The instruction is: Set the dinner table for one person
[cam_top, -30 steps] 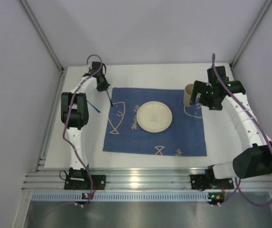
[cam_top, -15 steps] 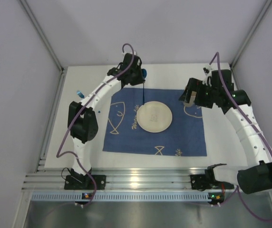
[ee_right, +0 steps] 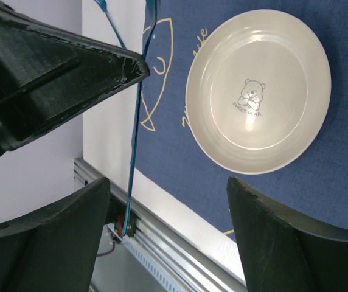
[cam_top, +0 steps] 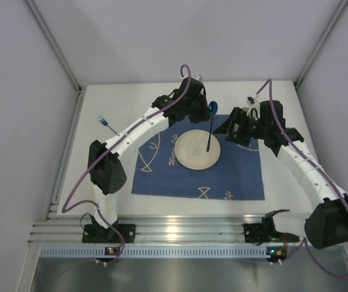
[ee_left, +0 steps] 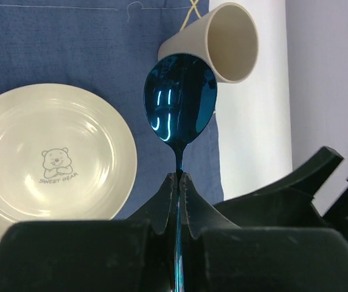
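Beyond spoon (ee_left: 180,100), left wrist shows cup (ee_left: 226,39); right doesn't.

Mat (cam_top: 235,176) on table (cam_top: 277,91). Plate (cam_top: 192,152) on mat, near middle. Cup (ee_left: 222,42) at mat's far right corner. Spoon (cam_top: 209,139) above plate's right part. Utensil (cam_top: 104,121) on table, left of mat.

Mirror-glossy blue metal spoon (ee_left: 180,100), smooth cream plate (ee_left: 16,158) with a soft sheen, matt cream cup (ee_left: 229,36), dark blue woven cloth mat (ee_left: 70,42) with a fine rough weave, matt white dinner table (ee_left: 253,134), brushed metal rail (cam_top: 174,234), matt black plastic left gripper (ee_left: 178,182)
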Robot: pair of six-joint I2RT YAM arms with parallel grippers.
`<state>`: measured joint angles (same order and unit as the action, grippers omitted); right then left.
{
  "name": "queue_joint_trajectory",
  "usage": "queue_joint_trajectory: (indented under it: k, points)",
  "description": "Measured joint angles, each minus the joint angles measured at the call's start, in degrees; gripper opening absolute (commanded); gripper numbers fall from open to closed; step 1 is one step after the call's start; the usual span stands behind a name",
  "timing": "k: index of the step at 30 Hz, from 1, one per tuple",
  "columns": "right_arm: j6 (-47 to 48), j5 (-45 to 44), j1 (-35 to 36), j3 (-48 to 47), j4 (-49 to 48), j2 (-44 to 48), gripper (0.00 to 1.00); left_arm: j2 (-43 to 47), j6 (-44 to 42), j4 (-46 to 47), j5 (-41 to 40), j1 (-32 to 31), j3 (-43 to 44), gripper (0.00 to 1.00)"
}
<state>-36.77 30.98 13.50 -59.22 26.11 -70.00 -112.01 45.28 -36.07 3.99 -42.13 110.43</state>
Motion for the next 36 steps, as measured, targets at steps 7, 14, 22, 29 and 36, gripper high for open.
queue_joint_trajectory:
  k: [7,14,22,29,36]
  points:
    - [-3.6,-0.2,3.2,2.4,-4.6,-1.6,0.63,1.8,1.9,0.0,0.4,-1.6,-0.4,0.0]
    - [-5.1,-1.8,7.4,3.1,-5.6,-2.5,0.0,1.8,2.8,0.1,1.0,-4.1,-0.9,0.0]
    - [-2.4,-6.3,6.6,4.5,-1.6,0.2,0.0,1.9,1.5,-1.7,-0.7,-4.5,-1.3,0.61]
    - [1.4,-10.2,1.9,9.8,2.4,1.7,0.0,4.2,-0.2,-6.4,-5.2,-3.2,-7.2,0.71]
    - [3.7,-11.9,1.5,14.3,0.3,-7.0,0.0,11.4,-0.2,-9.4,-7.1,1.3,-18.8,0.7]
